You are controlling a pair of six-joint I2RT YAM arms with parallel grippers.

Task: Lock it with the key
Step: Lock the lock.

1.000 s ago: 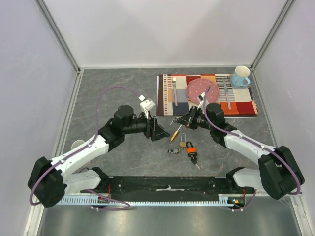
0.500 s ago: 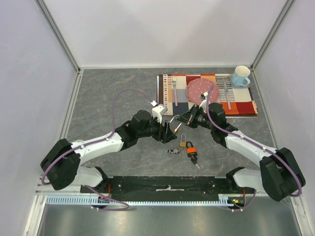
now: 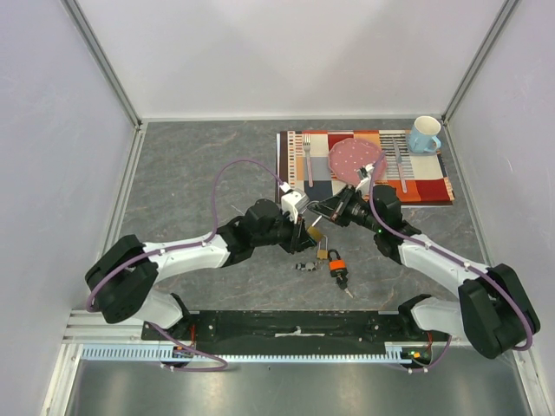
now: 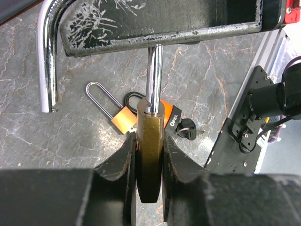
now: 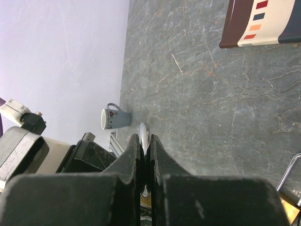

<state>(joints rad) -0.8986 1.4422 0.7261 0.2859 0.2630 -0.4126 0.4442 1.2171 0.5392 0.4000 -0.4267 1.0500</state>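
Note:
A large brass padlock point(image 4: 149, 160) hangs just above the table. My left gripper point(image 4: 149, 141) is shut on its body, seen edge-on between the two fingers. Its steel shackle point(image 4: 154, 70) rises to my right gripper point(image 5: 144, 139), which is shut on the shackle's bend. The shackle's other leg hangs free, out of the body. In the top view both grippers meet at the padlock point(image 3: 315, 232) in the middle of the table. A black-headed key point(image 4: 187, 130) lies on the table beside an orange padlock point(image 4: 167, 113).
A small brass padlock point(image 3: 322, 253) with a long shackle, the orange padlock point(image 3: 336, 262) and a key bunch point(image 3: 303, 266) lie just below the grippers. A striped placemat point(image 3: 434, 186) with plate, cutlery and blue mug is at back right. A mug point(image 3: 136, 255) stands at the left edge.
My left arm has swung right to the padlock that the right gripper holds up, and its jaws have closed on the padlock's body. The right arm has stayed nearly still.

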